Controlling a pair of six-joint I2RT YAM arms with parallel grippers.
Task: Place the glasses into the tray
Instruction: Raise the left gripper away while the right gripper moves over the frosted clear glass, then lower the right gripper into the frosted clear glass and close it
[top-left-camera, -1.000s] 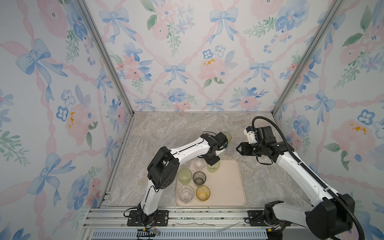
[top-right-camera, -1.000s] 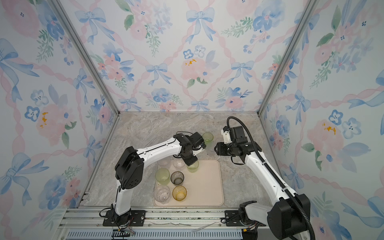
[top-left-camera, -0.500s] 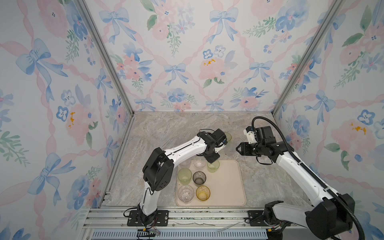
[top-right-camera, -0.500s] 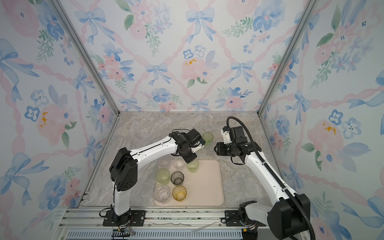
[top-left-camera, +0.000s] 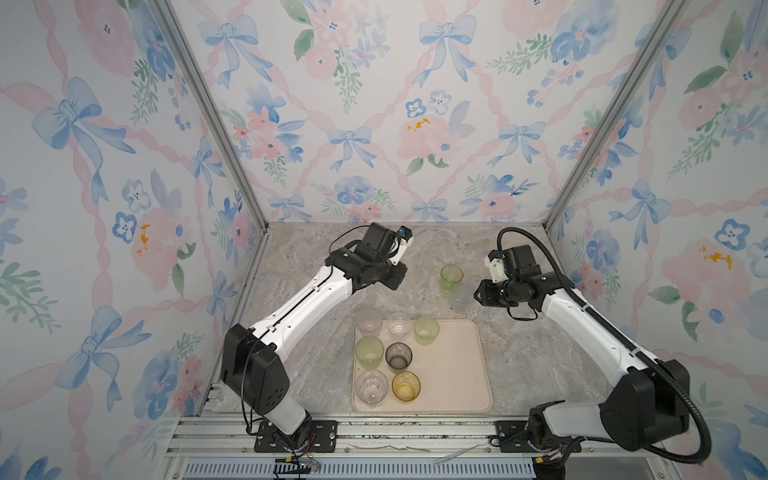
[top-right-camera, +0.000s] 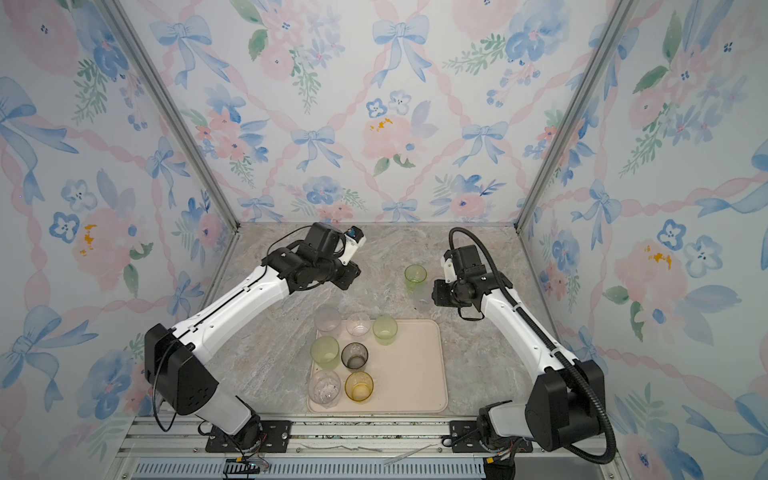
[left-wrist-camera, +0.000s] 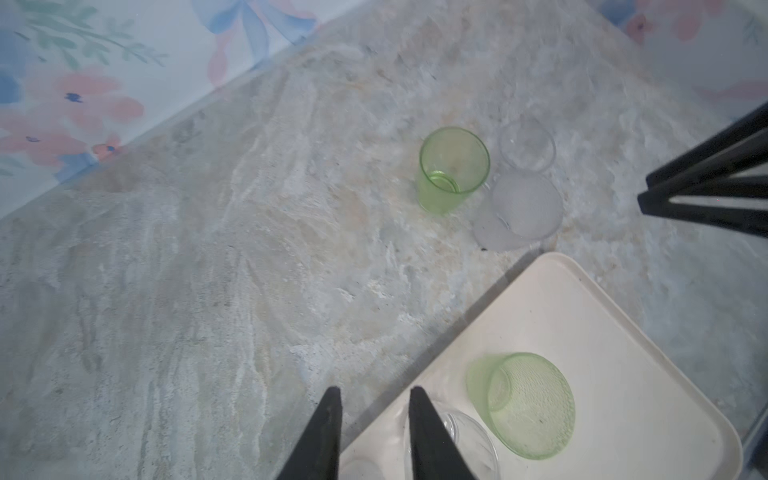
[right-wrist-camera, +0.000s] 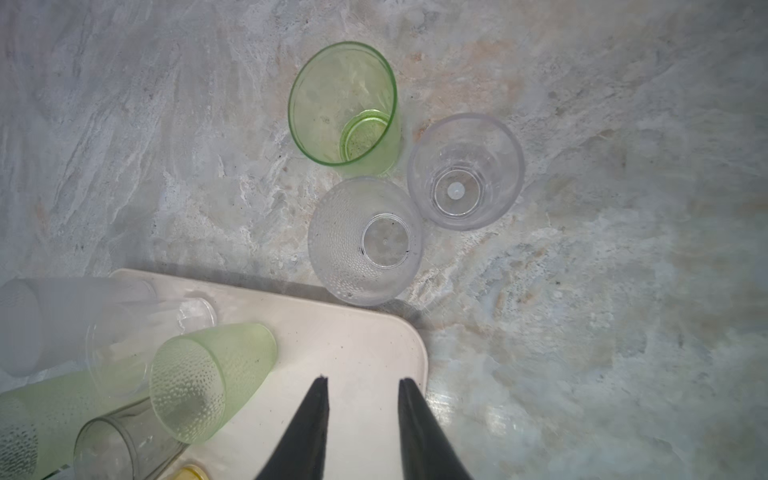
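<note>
Tray: cream, low-rimmed, lying flat on the marble table at its near edge, between your two arm bases.
Near row: dimpled clear glass on the left, amber glass just beside it; both stand upright inside the tray.
Middle row: pale green glass on the left, smoky grey glass just beside it; both stand upright inside the tray.
Far row: frosted glass stands at the tray's far left corner, and you cannot tell whether its base sits inside the rim. To its right, small clear glass and dimpled green glass stand inside along the far rim.
Loose glasses: three stand upright on the table in a tight cluster just beyond the tray's far right corner. Dimpled frosted glass is nearest the tray, with smooth clear glass and bright green glass behind it.
Right gripper: your right pincer hangs just beside the cluster, aimed towards it. Its fingertips show over the tray's corner in the wrist view, with the jaws a narrow gap apart and nothing between them.
Left gripper: farthest entry. Your left pincer is raised over the table beyond the tray's far left corner, well apart from the cluster. Its jaws are a narrow gap apart and grip nothing.
</note>
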